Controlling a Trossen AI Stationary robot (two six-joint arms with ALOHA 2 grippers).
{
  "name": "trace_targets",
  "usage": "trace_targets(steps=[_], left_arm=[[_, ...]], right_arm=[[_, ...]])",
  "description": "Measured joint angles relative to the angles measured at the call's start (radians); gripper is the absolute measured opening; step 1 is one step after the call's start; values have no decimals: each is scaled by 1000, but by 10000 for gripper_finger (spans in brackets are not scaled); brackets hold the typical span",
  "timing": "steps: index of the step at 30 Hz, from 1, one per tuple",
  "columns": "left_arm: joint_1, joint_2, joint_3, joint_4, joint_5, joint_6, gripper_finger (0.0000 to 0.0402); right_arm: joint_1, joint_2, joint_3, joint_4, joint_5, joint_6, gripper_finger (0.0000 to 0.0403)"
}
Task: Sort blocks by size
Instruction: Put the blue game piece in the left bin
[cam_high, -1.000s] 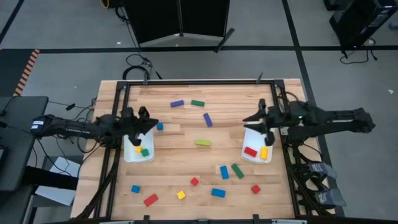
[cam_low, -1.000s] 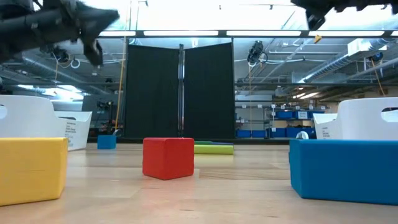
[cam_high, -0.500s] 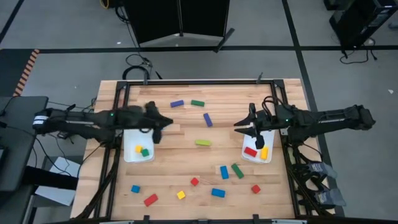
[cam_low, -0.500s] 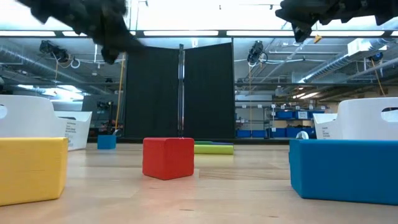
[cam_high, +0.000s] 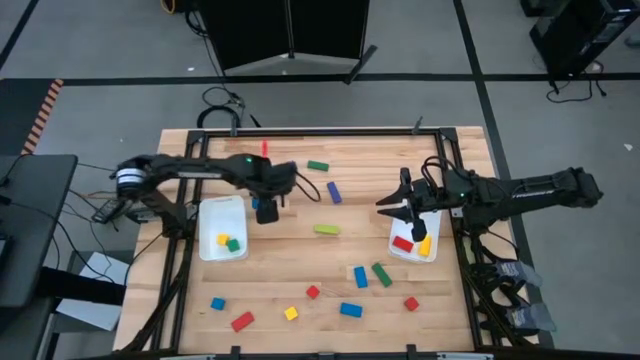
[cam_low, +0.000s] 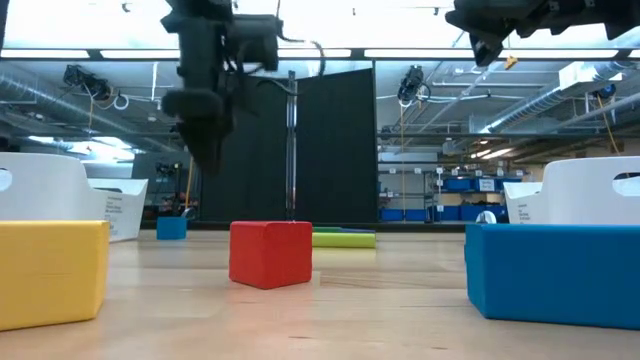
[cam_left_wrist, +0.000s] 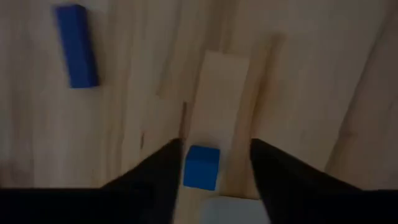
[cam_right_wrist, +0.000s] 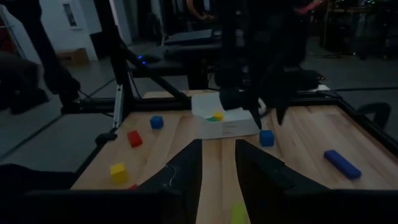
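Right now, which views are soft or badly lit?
Left wrist view: blurred throughout; the small blue cube sits between the left gripper fingers, edges soft. Right wrist view: dim, the right gripper fingers nearly black. Low view: near yellow block and blue block loom large, ceiling lights glare. High view: evenly lit, sharp.

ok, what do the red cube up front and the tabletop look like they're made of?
Red cube: probably painted wood or plastic; flat, even colour, matte faces, crisp edges, no grain showing. Tabletop: wood, likely unfinished or lightly sealed; visible plank seams and grain, pale tone, only a faint sheen in the low view.
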Motion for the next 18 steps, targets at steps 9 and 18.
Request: trace_targets(steps=[9, 18], left_arm=[[45, 46, -57, 7, -62, 60, 352], [87, 46, -164, 96, -48, 84, 337]], right_arm=[[34, 0, 0, 6, 1, -9, 103], [34, 0, 1, 8, 6, -11, 103]])
